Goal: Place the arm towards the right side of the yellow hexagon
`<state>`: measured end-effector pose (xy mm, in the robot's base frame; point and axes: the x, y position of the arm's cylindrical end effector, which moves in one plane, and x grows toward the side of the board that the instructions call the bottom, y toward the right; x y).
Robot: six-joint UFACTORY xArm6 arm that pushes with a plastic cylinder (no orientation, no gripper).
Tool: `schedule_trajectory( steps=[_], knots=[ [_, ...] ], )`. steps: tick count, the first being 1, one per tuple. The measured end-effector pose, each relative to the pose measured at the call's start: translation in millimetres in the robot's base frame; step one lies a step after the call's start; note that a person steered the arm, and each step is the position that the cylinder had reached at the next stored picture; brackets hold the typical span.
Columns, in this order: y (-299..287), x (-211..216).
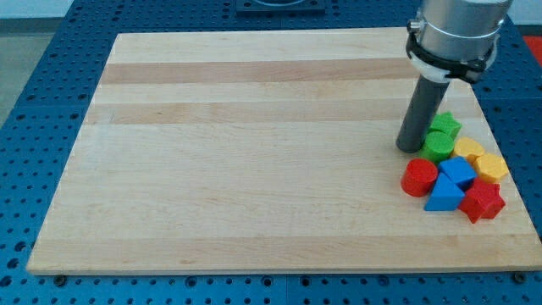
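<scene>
The yellow hexagon (pixel 492 166) lies near the board's right edge, in a tight cluster of blocks. A second yellow block (pixel 468 150) touches it on its upper left. My tip (pixel 411 148) rests on the board at the cluster's upper left, just left of the green blocks. It is well to the left of the yellow hexagon, with the green blocks and the yellow block between them. The rod rises from the tip to the silver arm (pixel 457 30) at the view's top right.
The cluster also holds a green star (pixel 445 125), a green round block (pixel 439 145), a red cylinder (pixel 419 177), a blue block (pixel 458 172), a blue triangle (pixel 444 196) and a red star (pixel 483 202). The wooden board (pixel 254 152) lies on a blue pegboard table.
</scene>
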<state>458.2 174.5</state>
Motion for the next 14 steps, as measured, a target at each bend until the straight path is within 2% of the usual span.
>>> schedule_trajectory(
  steps=[2,3,4,6,7,8,10,11,12,13,14],
  knots=[
    [-9.8,0.0],
    [-50.1,21.6],
    [-58.5,25.1],
    [-118.8,116.3],
    [-121.5,157.8],
    [-108.7,160.9],
    [71.4,159.8],
    [106.6,160.2],
    [122.3,134.3],
    [142.7,85.9],
    [147.1,85.9]
  ],
)
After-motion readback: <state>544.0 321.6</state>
